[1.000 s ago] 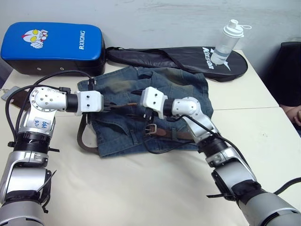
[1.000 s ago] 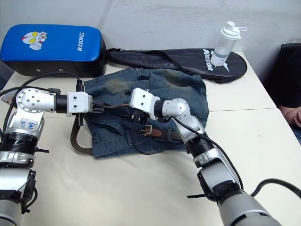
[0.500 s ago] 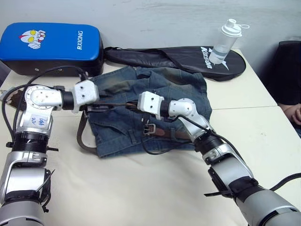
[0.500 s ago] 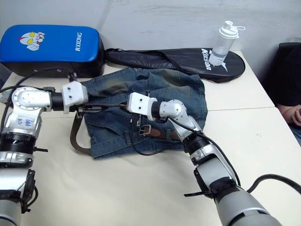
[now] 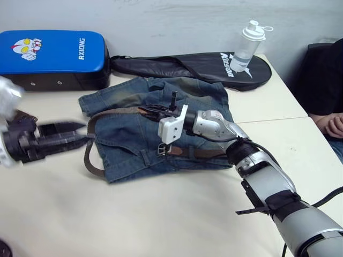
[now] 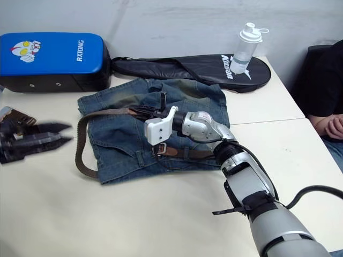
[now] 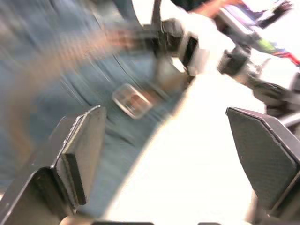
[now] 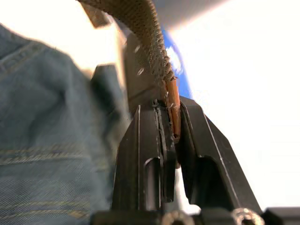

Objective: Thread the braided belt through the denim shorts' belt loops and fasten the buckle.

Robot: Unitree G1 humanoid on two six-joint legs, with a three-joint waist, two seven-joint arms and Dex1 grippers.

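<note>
The right gripper point(image 5: 153, 111) reached leftward from a bent elbow, its jaws clamped on the braided belt point(image 5: 115, 112). The left gripper point(image 5: 75, 135) hung apart at the left, raised and level, jaws spread wide and empty.

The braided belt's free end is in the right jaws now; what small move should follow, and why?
Probably draw the belt end toward the buckle. The right gripper is shut on the braided belt, the belt arcs around the left edge of the denim shorts, and the left gripper is open, off the cloth.
</note>
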